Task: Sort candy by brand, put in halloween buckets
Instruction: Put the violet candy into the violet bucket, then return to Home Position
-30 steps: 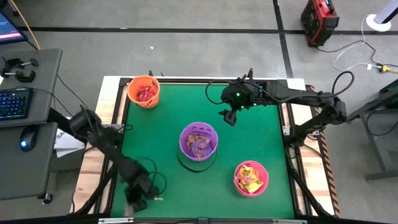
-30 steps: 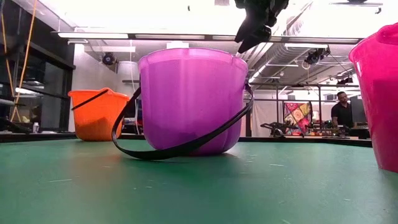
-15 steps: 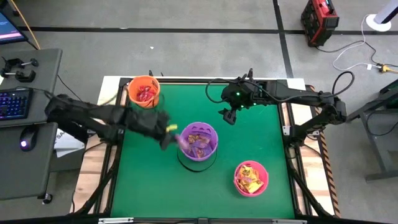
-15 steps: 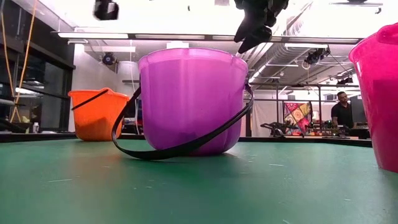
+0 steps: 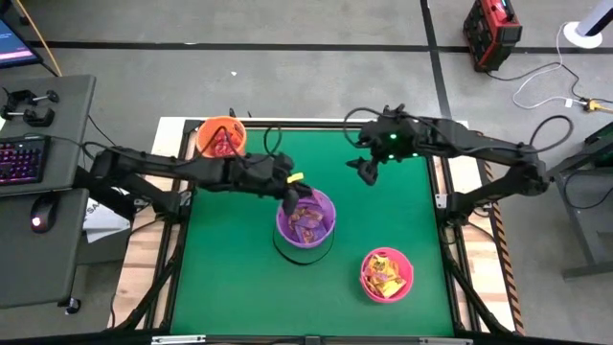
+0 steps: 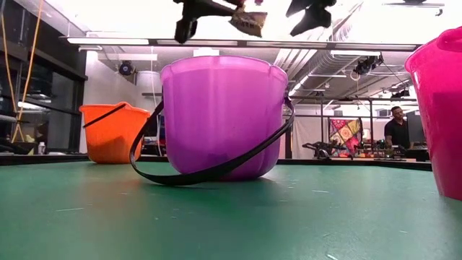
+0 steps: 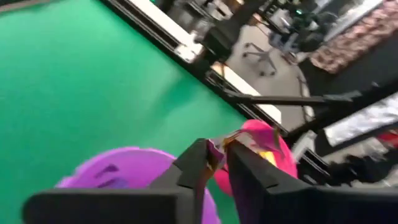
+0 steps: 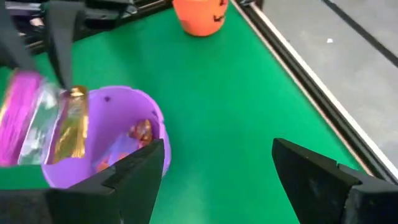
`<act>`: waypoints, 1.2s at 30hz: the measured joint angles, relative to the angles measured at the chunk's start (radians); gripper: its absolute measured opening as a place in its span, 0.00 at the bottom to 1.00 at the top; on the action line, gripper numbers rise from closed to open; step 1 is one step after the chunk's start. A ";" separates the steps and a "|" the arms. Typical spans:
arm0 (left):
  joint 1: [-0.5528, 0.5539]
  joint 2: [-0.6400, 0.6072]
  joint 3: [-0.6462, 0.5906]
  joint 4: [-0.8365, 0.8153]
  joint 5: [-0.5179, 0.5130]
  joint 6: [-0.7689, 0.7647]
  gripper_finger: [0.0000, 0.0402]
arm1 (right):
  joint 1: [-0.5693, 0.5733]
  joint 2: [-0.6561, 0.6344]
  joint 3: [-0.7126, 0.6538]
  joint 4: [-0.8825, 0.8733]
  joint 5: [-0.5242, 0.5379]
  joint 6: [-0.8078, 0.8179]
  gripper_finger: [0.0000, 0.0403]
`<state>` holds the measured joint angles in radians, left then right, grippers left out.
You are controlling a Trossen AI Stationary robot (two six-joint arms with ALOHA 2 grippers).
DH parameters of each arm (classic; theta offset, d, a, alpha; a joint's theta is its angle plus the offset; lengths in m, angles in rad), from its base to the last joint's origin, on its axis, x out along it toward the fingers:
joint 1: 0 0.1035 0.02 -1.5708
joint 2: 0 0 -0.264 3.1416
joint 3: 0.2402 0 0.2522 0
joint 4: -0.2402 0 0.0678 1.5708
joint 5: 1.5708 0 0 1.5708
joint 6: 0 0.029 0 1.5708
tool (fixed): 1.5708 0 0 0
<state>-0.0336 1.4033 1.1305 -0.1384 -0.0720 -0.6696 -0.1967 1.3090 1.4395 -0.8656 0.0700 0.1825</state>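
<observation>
Three halloween buckets stand on the green mat: orange (image 5: pixel 221 140) at the far left, purple (image 5: pixel 306 218) in the middle, pink (image 5: pixel 386 273) at the near right, each holding candy. My left gripper (image 5: pixel 290 180) hangs over the purple bucket's far-left rim, shut on a purple-and-gold candy packet (image 8: pixel 69 121). The low view shows the packet (image 6: pixel 249 22) above the bucket's rim. My right gripper (image 5: pixel 367 168) hovers open over the mat's far right part, with nothing between its fingers (image 8: pixel 140 165). My left gripper pinches one end of the packet (image 7: pixel 213 155) between its two fingers. The fingers reach in from the table's left, slanting a little downward. The rest of the packet (image 8: pixel 71 134) sticks out past the fingertips, lifted clear above the purple bucket's rim.
The purple bucket's black handle (image 6: pixel 209 170) lies down on the mat on its near side. Bare green mat (image 5: pixel 230 278) spreads between the buckets. A desk with keyboard and mouse (image 5: pixel 29 158) stands left of the table.
My left gripper has swung from the table's near-left corner up and toward the far right, carrying the packet, and now hangs over the purple bucket's rim; its wrist has turned from pointing down to nearly level. My right gripper has drifted slightly up and toward the right edge, still open.
</observation>
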 joint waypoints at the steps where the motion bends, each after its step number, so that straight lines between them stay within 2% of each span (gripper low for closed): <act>1: -0.009 0.004 0.000 0.006 0.008 -0.004 0.15 | 0.000 -0.015 0.000 -0.014 0.013 0.003 0.73; 9: -0.078 -0.003 0.000 -0.057 0.007 -0.075 0.40 | 0.000 -0.112 0.000 -0.081 0.087 0.027 0.73; 14: -0.068 -0.069 -0.001 -0.038 -0.069 -0.111 0.49 | 0.000 -0.142 0.000 -0.090 0.088 0.013 0.73; 19: -0.007 -0.191 0.002 0.004 -0.100 0.050 0.51 | 0.000 -0.166 0.000 -0.163 0.088 0.016 0.73; 24: 0.102 -0.254 -0.002 -0.071 -0.045 0.261 0.45 | 0.008 -0.173 -0.005 -0.266 0.086 0.050 0.70; 27: 0.150 -0.296 -0.077 -0.062 -0.025 0.305 0.34 | 0.024 -0.178 -0.026 -0.318 0.081 0.098 0.59; 30: 0.164 -0.356 -0.227 0.045 0.025 0.286 0.18 | 0.049 -0.180 -0.047 -0.357 0.076 0.139 0.39; 33: 0.156 -0.440 -0.432 0.277 0.064 0.218 0.03 | 0.083 -0.180 -0.069 -0.353 0.074 0.154 0.12; 34: 0.149 -0.466 -0.504 0.377 0.064 0.191 0.02 | 0.092 -0.180 -0.078 -0.350 0.075 0.152 0.06; 36: 0.139 -0.518 -0.650 0.569 0.061 0.149 0.03 | 0.107 -0.177 -0.092 -0.351 0.085 0.157 0.04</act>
<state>0.1054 0.8849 0.4802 0.4303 -0.0106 -0.5202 -0.0901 1.1320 1.3472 -1.2165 0.1552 0.3397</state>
